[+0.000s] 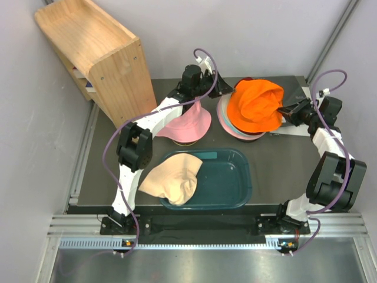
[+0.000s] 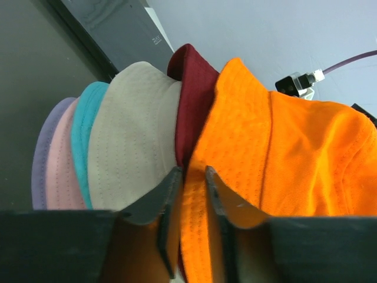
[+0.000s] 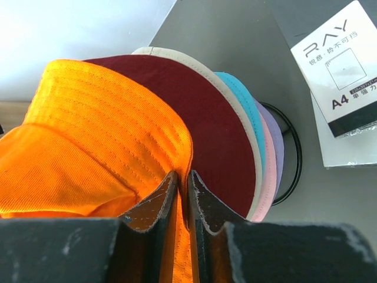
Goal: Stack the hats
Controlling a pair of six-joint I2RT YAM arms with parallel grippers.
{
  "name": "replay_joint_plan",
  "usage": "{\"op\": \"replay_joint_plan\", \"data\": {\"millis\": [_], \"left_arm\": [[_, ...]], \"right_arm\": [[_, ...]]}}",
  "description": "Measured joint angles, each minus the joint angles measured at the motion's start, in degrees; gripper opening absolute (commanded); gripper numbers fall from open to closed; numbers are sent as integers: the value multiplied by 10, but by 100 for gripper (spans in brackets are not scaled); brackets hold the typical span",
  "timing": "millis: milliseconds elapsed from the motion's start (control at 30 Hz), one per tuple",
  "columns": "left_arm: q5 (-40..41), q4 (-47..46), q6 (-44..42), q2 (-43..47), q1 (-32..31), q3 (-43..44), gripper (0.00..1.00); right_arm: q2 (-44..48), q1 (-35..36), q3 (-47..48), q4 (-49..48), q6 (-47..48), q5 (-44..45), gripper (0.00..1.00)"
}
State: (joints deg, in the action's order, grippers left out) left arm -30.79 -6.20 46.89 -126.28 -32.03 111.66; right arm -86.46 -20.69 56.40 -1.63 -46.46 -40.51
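Orange hat (image 1: 256, 106): lay on top of the stack at the far right of the bench (image 1: 283, 159), crumpled, brim held at the right side.
Stack under it: in the left wrist view, brims fanned out in the order maroon hat (image 2: 191, 88), beige hat (image 2: 135, 135), teal hat (image 2: 85, 135), pale pink hat (image 2: 62, 171) and lavender hat (image 2: 42, 159).
Black wire ring (image 3: 297, 159): showed from beneath the stack on its right side.
Right hand (image 3: 182, 175): at the right edge of the stack, fingers pressed together with the orange brim pinched between them.
Left hand (image 2: 192, 174): at the far left edge of the stack. Its fingers stood a narrow gap apart with the orange brim's edge in that gap. Could not tell whether they had bitten on it.
Second pink hat (image 1: 188, 125): sat apart, just left of the stack, partly under the left arm.
Peach hat (image 1: 174, 180): draped over the left rim of the tub, half in and half out.
Tub (image 1: 235, 188): dark teal, at the near middle of the bench.
Wooden shelf (image 1: 94, 53): far left corner, leaning against the wall.
Printed card (image 3: 339, 65): flat on the bench, right of the stack.
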Motion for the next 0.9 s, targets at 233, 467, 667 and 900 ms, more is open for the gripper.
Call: {"op": "replay_joint_plan", "data": {"millis": [233, 467, 667, 900], "left_arm": [[2, -4, 12, 0, 0, 0, 0], [7, -11, 14, 0, 0, 3, 0], [32, 6, 3, 0, -3, 19, 0], [58, 18, -5, -8, -3, 28, 0]], "right_arm": [[0, 0, -1, 0, 0, 4, 11], [0, 0, -1, 4, 0, 4, 11], [4, -1, -5, 10, 3, 9, 38], [32, -1, -48, -4, -5, 3, 46]]}}
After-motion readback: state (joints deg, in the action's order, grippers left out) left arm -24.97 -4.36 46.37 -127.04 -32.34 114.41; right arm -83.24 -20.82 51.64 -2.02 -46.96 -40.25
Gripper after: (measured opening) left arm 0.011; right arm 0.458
